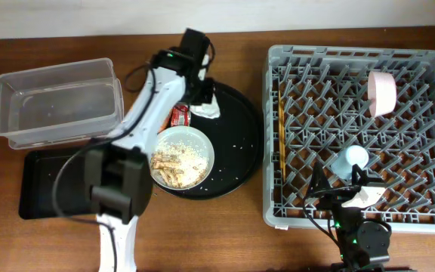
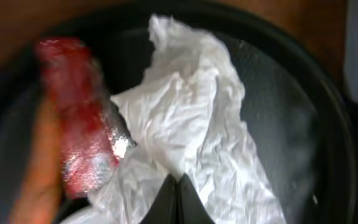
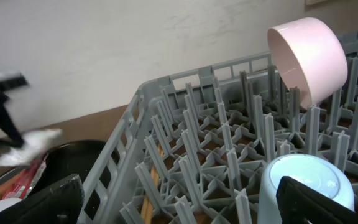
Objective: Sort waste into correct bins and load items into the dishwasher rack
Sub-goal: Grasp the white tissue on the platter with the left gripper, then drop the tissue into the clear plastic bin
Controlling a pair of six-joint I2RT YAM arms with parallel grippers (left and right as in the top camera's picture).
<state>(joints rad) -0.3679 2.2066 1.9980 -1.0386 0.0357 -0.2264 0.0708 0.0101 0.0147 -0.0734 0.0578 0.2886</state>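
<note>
My left gripper (image 2: 178, 182) is shut, its tips pinching the crumpled white napkin (image 2: 191, 118) above the round black tray (image 1: 240, 128). The red wrapper (image 2: 79, 130) lies just left of the napkin, with a blurred orange scrap (image 2: 30, 174) beside it. The white bowl (image 1: 181, 157) holds beige scraps and rice. The grey rack (image 1: 429, 215) holds the pink bowl (image 1: 381, 93), the upturned blue cup (image 1: 351, 160) and the chopsticks (image 1: 278, 136). My right gripper (image 3: 179, 190) is open and empty over the rack's front, its right finger beside the blue cup (image 3: 303, 177).
The clear tub (image 1: 59, 102) stands at the far left with the black rectangular tray (image 1: 40, 189) in front of it. Rice grains are scattered on the round tray. My left arm stretches over the table between the bins and the round tray.
</note>
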